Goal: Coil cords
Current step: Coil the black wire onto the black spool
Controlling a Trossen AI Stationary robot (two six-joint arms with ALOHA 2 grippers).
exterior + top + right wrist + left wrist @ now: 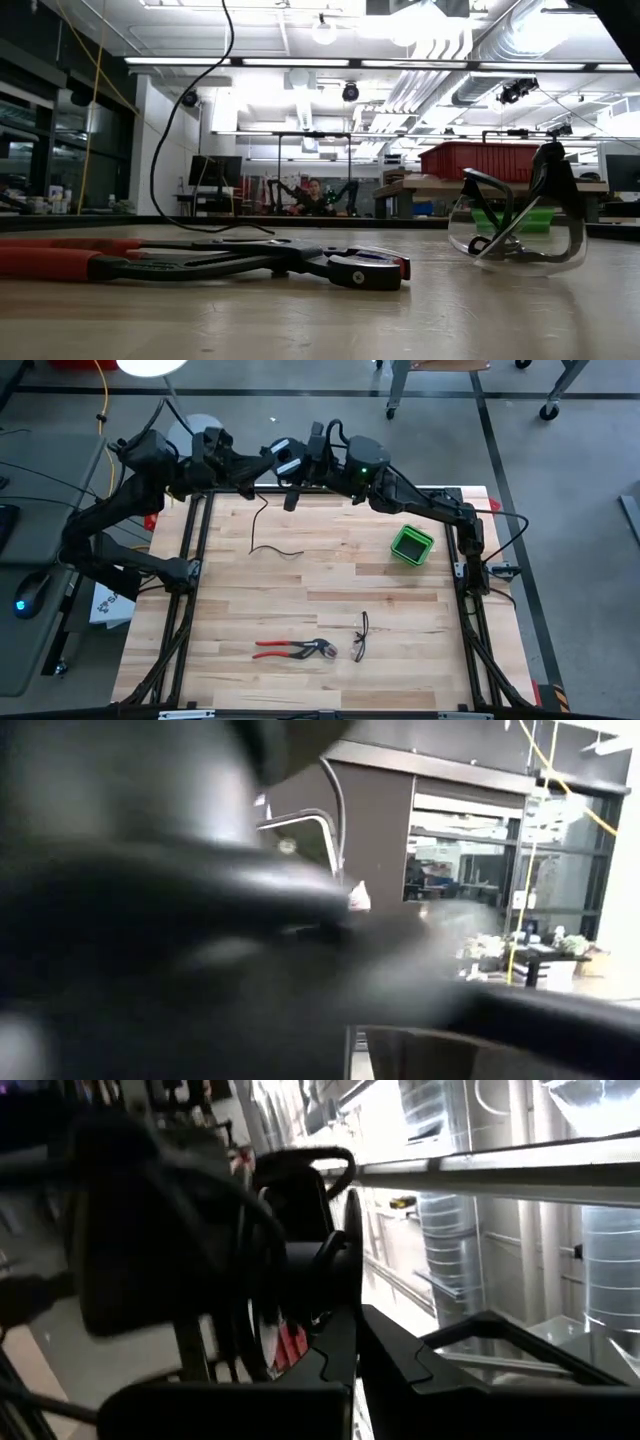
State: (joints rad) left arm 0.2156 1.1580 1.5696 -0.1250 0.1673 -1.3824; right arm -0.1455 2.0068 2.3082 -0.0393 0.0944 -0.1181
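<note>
- High view: both arms are raised together above the far edge of the counter [330, 570], the left tool [272, 452] and the right tool [305, 460] brought close to each other. A thin black cord [262, 532] is seen hanging from where they meet, its loose end trailing on the wood; the meeting appears meant to let the cord be wound between the two. Both tools are clenched.
- Set apart on the counter are a green bin [411, 545], red-handled pliers [293, 649] and safety glasses [361, 637], well clear of the work. Grey floor, a yellow cable [102, 395] and cart wheels are shown beyond.
- Low view: the cord [190, 120] is seen dropping from above to the counter behind the pliers [200, 262]; the glasses [520, 225] stand alongside. A lit workshop with a red crate [480, 160] and a distant seated person is shown behind.
- Left wrist view: a round black reel [300, 1270] is seen edge-on just past the left tool's shut fingers [400, 1370]; whether it is gripped cannot be told.
- Right wrist view: the frame is largely filled by a blurred dark shape; only windows and a yellow cable [550, 770] are made out.
</note>
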